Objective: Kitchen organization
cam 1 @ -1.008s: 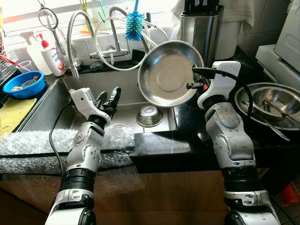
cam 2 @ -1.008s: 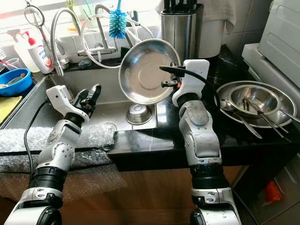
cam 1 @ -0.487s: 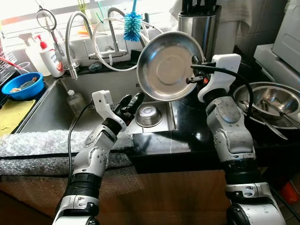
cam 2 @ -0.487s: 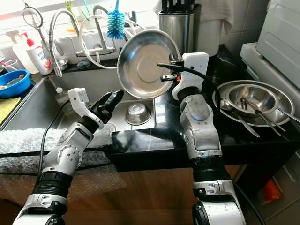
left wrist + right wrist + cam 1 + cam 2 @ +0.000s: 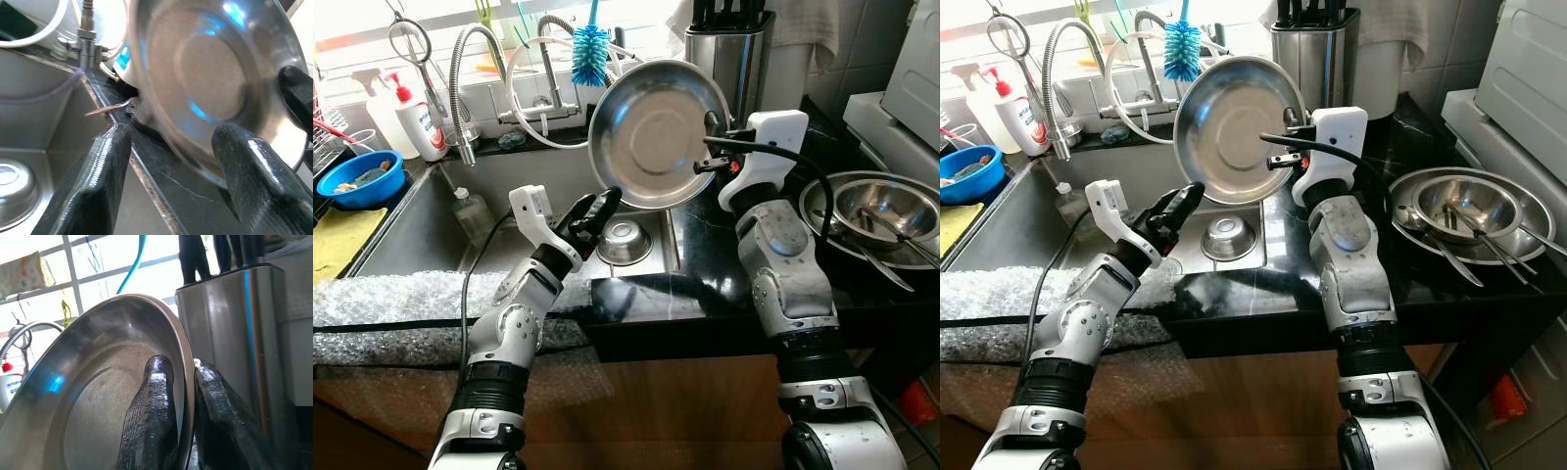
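A round steel plate [image 5: 656, 132] is held upright above the sink's right end, its hollow side facing me. My right gripper [image 5: 708, 125] is shut on the plate's right rim; in the right wrist view its fingers [image 5: 152, 416] pinch the rim of the plate [image 5: 93, 401]. My left gripper [image 5: 595, 208] is open just below the plate's lower left edge, over the sink. In the left wrist view both fingers [image 5: 93, 186] stand apart before the plate [image 5: 215, 83]. A small steel bowl [image 5: 625, 241] lies upside down in the sink.
Stacked steel bowls with utensils [image 5: 881, 211] sit on the black counter at right. A knife block [image 5: 732, 49] stands behind the plate. Faucets, hoses and a blue brush [image 5: 590, 49] line the sink's back. Soap bottles [image 5: 419, 117] and a blue bowl [image 5: 360, 176] are at left. Bubble wrap [image 5: 401, 304] covers the front edge.
The right gripper has carried the plate up and to the left. The left gripper moved right across the sink toward the plate's lower edge.
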### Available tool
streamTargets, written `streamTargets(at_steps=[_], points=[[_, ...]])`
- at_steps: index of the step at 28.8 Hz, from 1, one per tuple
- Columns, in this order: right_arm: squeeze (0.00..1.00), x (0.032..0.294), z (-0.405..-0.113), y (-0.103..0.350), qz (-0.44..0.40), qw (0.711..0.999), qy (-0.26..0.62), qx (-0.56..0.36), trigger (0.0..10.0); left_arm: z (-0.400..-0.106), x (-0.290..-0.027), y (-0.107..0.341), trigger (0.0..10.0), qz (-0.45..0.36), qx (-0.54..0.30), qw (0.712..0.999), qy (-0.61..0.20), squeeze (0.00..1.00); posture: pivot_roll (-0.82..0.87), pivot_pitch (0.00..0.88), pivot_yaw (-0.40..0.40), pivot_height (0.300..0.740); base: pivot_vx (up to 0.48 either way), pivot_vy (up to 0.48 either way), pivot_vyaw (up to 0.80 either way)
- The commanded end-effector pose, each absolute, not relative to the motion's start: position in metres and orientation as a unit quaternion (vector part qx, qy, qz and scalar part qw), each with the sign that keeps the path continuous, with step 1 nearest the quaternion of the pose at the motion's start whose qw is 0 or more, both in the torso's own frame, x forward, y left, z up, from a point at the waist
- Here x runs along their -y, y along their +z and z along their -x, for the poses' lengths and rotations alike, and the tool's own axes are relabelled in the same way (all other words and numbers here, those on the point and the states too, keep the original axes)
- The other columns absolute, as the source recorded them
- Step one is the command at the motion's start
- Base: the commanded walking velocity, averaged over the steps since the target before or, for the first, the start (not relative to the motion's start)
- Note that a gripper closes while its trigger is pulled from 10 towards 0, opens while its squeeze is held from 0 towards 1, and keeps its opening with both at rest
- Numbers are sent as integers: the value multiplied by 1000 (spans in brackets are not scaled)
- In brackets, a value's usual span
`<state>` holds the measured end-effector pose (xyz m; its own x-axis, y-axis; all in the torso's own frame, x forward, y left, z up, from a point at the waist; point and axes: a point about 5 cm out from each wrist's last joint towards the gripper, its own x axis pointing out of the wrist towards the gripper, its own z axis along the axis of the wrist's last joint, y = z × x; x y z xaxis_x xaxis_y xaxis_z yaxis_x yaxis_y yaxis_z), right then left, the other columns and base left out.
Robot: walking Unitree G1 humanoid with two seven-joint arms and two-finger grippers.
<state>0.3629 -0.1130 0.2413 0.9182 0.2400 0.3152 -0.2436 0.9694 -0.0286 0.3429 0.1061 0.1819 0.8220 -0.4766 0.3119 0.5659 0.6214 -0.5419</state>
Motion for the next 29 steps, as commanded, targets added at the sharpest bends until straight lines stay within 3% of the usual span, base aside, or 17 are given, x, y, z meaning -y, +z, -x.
streamTargets(at_steps=[1, 6, 15, 29], points=[[0, 101, -361, 249, -3, 973, 146, 177, 10000, -343, -111, 189, 10000, 328, 81, 896, -288, 0, -97, 0, 155, 740, 0, 0, 0], [0, 95, -359, 248, -7, 971, 157, 179, 10000, -344, -114, 189, 10000, 328, 81, 900, -274, 0, -98, 0, 154, 740, 0, 0, 0], [0, 90, -358, 248, -12, 969, 168, 182, 10000, -357, -136, 190, 10000, 352, 96, 918, -158, 0, -98, 0, 153, 740, 0, 0, 0], [0, 84, -357, 244, -11, 967, 186, 175, 10000, -358, -133, 188, 10000, 343, 89, 921, -161, 0, -94, 0, 154, 740, 0, 0, 0]])
